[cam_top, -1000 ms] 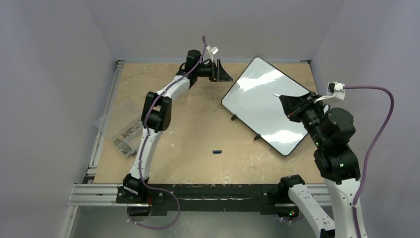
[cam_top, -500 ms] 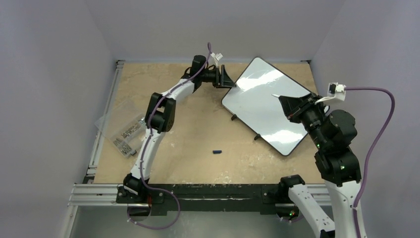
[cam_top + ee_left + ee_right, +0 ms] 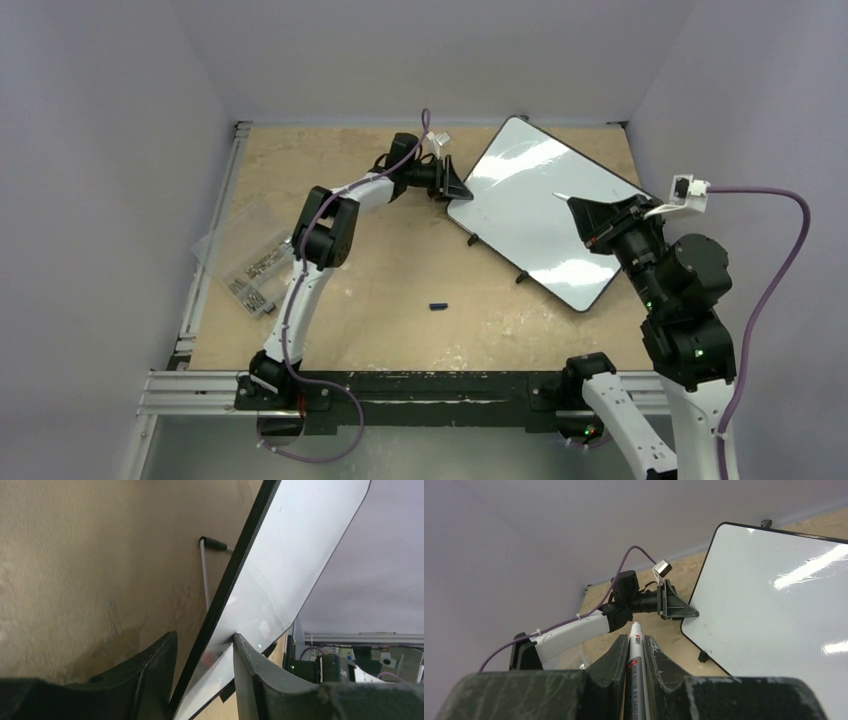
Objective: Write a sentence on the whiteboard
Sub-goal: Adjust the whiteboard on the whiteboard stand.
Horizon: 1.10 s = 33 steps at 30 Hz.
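Note:
The whiteboard (image 3: 530, 215) lies tilted on its small black feet at the back right of the table. Its face (image 3: 774, 605) is blank, and no blue sentence shows on it. My left gripper (image 3: 453, 184) is at the board's near-left corner. In the left wrist view the gripper (image 3: 204, 634) straddles the black rim (image 3: 235, 575), with one finger pressed on the white face. My right gripper (image 3: 588, 212) hovers over the board's right side. It is shut on a white marker (image 3: 636, 650) with its tip bare, which also shows in the top view (image 3: 562, 197).
A small blue marker cap (image 3: 437, 306) lies on the wooden table in front of the board. A clear plastic box of small parts (image 3: 245, 268) lies at the left edge. A metal rail (image 3: 200, 385) runs along the near edge. Grey walls close in on three sides.
My left gripper moved down to the board's left corner and is closing over the edge. My right arm shifted slightly right with the marker.

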Motion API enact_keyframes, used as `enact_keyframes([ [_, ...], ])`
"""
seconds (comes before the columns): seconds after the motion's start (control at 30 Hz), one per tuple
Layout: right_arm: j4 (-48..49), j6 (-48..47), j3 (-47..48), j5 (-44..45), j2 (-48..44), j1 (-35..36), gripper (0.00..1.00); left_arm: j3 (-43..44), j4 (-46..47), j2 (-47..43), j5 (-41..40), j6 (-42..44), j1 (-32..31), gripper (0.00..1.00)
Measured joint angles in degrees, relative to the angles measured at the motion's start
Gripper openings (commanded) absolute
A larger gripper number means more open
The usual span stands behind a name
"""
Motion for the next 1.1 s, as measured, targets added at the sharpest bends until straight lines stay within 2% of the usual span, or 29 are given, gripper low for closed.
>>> enact_keyframes([
  [0.2,-0.55,0.02,0.52,-0.46,-0.96,0.0,0.0,-12.5,2.89,-7.98,-0.02,2.4,0.17,0.3],
  [0.43,-1.11,0.55,0.57,-1.38,-1.84,0.0,0.0,-22.23,7.54,-14.38,2.25,3.45,-0.11,0.08],
  [0.6,-1.7,0.85,1.18,-1.49,-2.25,0.0,0.0,-26.77,10.49,-18.16,3.28,4.28,-0.37,0.06],
  [0.83,-1.84,0.9,1.92,-1.75,-2.91,0.0,0.0,-34.49,10.34,-23.32,1.6,10.16,-0.35,0.04],
  [1.1,-0.92,2.45,1.14,-4.02,-3.15,0.0,0.0,-49.31,11.04,-34.47,-3.04,16.17,0.96,0.01],
])
